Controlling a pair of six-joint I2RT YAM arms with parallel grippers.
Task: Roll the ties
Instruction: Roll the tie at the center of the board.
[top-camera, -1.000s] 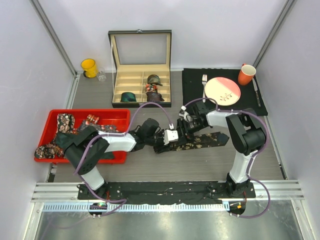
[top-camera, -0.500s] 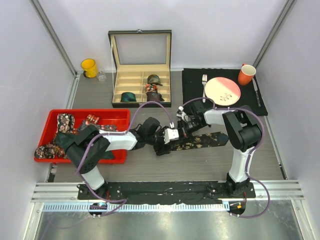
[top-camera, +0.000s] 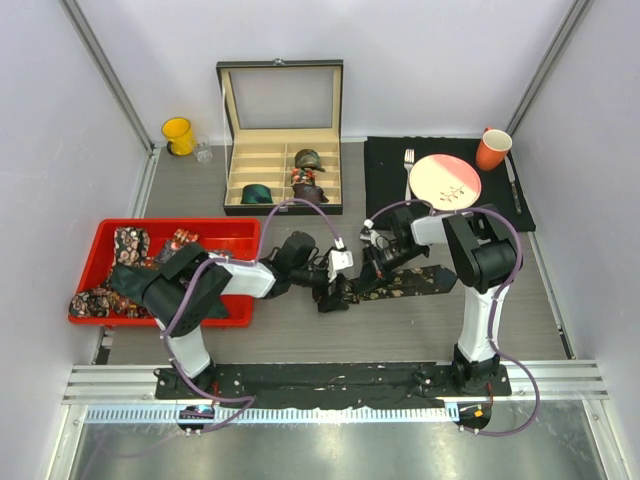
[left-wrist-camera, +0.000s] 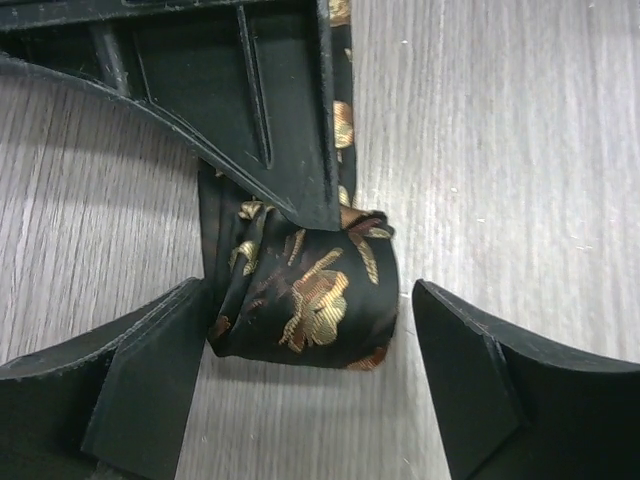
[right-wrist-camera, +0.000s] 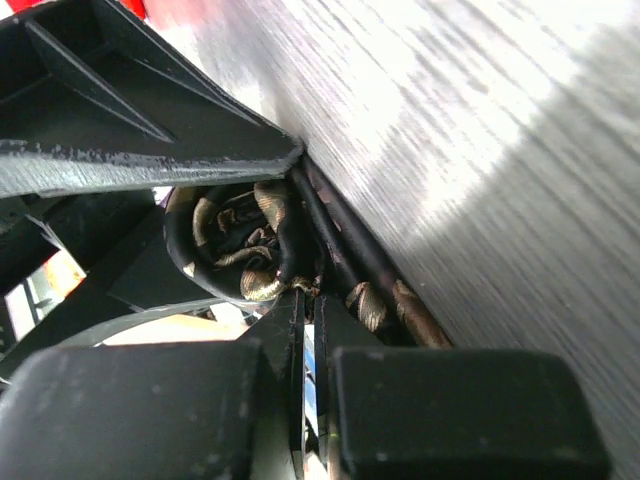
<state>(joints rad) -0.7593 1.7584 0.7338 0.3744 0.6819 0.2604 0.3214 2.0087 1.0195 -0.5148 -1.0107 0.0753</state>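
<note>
On the bench (top-camera: 400, 330), centre of the overhead view: a dark floral tie (top-camera: 425, 279), flat toward the right and rolled into a small coil (left-wrist-camera: 305, 300) at its left end.

In the left wrist view, coil mid-frame between the two fingers of the left pincer (top-camera: 333, 293), spread wide open and gripping nothing. Left finger (left-wrist-camera: 140, 380) just beside the coil, right finger (left-wrist-camera: 490, 380) apart from it, bare bench between.

Reaching in from the upper left of that same view: the right pincer (right-wrist-camera: 308, 300), closed tight, tips touching the upper edge of the coil where the flat strip leaves it. Cannot tell whether any fabric is nipped between those tips.

Against the overhead view a second ago:
- Right pincer lower, down from above the strip onto the rolled end.
- Left wrist turned, both pincers now crowded together at the coil.
- Less flat strip showing left of centre.
- Red tray (top-camera: 175, 224) of loose ties at the left and open box (top-camera: 280, 100) at the upper middle unchanged.
</note>
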